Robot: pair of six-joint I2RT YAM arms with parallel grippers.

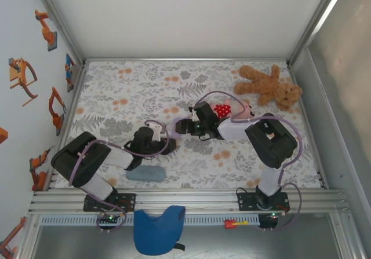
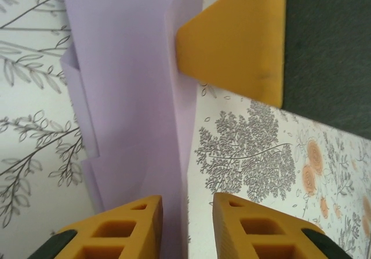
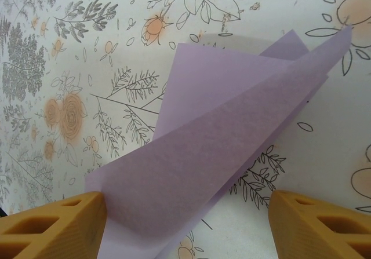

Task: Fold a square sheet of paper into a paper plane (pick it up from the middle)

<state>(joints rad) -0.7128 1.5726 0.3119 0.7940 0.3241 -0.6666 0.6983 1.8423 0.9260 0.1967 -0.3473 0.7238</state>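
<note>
White floral table cover (image 1: 116, 85): the work surface under both arms; everything I care about sits at its middle, between the two wrists.
Teddy bear (image 1: 269, 86): brown, well beyond the right gripper and off to its outer side, no part in the job.
Blue cloth piece (image 1: 157, 229): behind both grippers, off the near edge by the arm bases.
Grey-blue pad (image 1: 145, 173): behind the left gripper, close to that arm, apart from the paper.
Right gripper (image 3: 186, 196): released, jaws wide apart. The paper lies between them, and a lifted flap leans on the finger at the lower left of the right wrist view.
Left gripper (image 2: 186, 204): released, jaws a little apart. A folded edge runs into the gap, and bare table shows beside it, so I read no pinch.
Square sheet of paper (image 3: 232, 154): lavender, folded into long overlapping layers, directly ahead of both grippers. One flap stands off the table, tapering to a point. From the left wrist, the right gripper's orange fingertip (image 2: 237, 39) meets its far edge.
Step in hand: I judge a mid-sequence lengthwise fold, not yet creased flat.
Next move: one gripper should pin the layers while the other presses the raised flap down. The thin paper could slide or spring back.
</note>
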